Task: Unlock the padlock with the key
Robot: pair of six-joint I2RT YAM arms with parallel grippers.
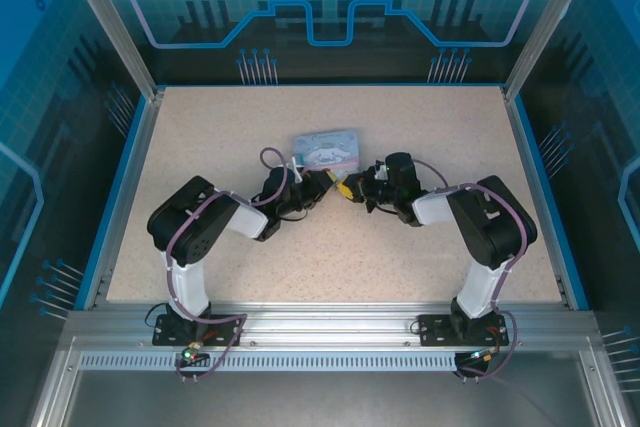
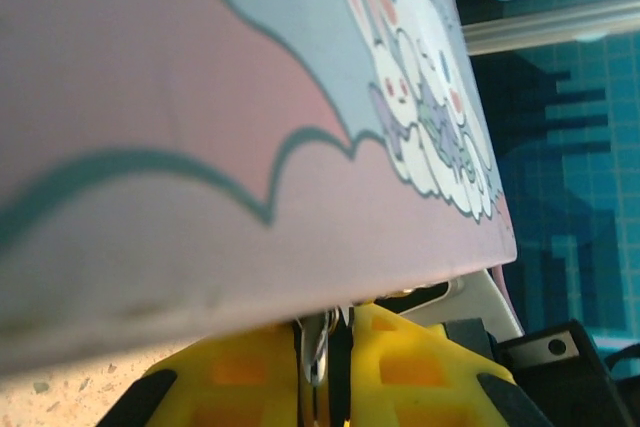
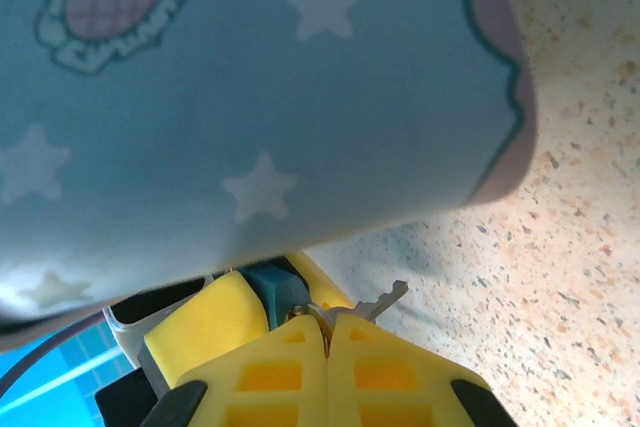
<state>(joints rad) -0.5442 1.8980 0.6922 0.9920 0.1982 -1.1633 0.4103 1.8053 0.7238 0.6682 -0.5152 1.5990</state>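
In plain view from above, facing tip to tip near the middle of the table (image 1: 200, 137), just on the near side of the pale blue tin. With the right gripper (image 3: 327, 335), coming in from the right, pinching the key (image 3: 386, 298): yellow fingers (image 3: 345, 347) pressing tightly together on its head and leaving the toothed silver blade sticking out past the fingertips, above the speckled surface. With the left gripper (image 2: 322, 342), coming in from the left, clamping the padlock (image 3: 275, 292), showing in the right wrist view as a small dark blue-green block between two yellow pads (image 3: 205, 322), just beside the key. In the left wrist view, standing almost closed on a thin grey metal piece (image 2: 316, 352) in the narrow gap; not being able to tell which part this is. Also not being able to tell whether key and padlock are touching.
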